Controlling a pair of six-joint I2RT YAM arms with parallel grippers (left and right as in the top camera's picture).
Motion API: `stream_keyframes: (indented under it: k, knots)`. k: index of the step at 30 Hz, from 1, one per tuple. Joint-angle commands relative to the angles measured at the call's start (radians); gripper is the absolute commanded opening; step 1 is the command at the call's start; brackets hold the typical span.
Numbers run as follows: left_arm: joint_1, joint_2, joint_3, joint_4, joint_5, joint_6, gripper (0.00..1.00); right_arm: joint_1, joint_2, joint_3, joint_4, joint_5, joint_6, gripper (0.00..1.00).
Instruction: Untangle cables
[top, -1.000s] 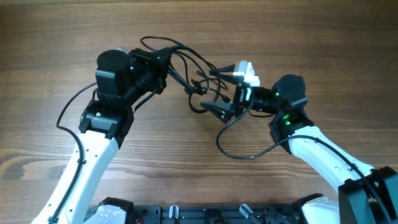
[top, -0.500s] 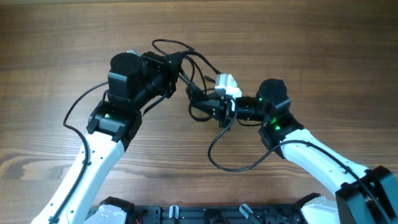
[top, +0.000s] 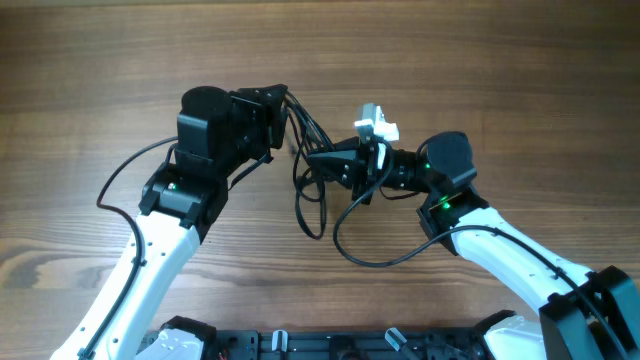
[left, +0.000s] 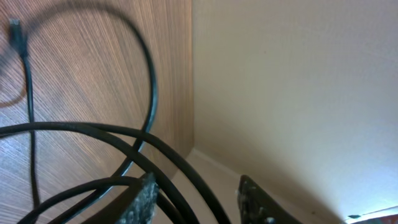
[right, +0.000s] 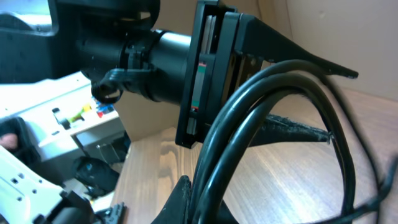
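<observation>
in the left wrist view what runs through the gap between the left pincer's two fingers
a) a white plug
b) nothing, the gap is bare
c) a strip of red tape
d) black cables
d: in the left wrist view several black cables cross the gap between the two fingers of the left pincer, with the wooden table behind them.

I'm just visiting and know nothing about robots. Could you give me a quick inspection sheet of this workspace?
Surface: brown wooden table.
Job's things: thin black cables, tangled between the two arms.
Clutter: nothing seen.
Grippers: left pincer open, cables crossing its gap; right pincer shut on the cables.
Cables: right arm's own thicker wire loops over the table.
Surroundings: plain beige wall.
</observation>
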Motion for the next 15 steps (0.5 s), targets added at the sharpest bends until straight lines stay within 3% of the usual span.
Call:
stream_keyframes:
  k: [1, 5, 15]
  knots:
    - [-0.002, -0.012, 0.021, -0.006, -0.015, 0.042, 0.51, 0.005, -0.010, 0.002, 0.013, 0.024, 0.058, 0.04]
    - [-0.003, -0.012, 0.021, -0.011, 0.010, 0.114, 0.53, 0.005, -0.010, 0.002, -0.023, 0.115, 0.058, 0.04]
    - [-0.003, -0.012, 0.021, -0.198, 0.011, 0.113, 0.53, 0.005, -0.010, 0.002, -0.024, 0.295, 0.111, 0.04]
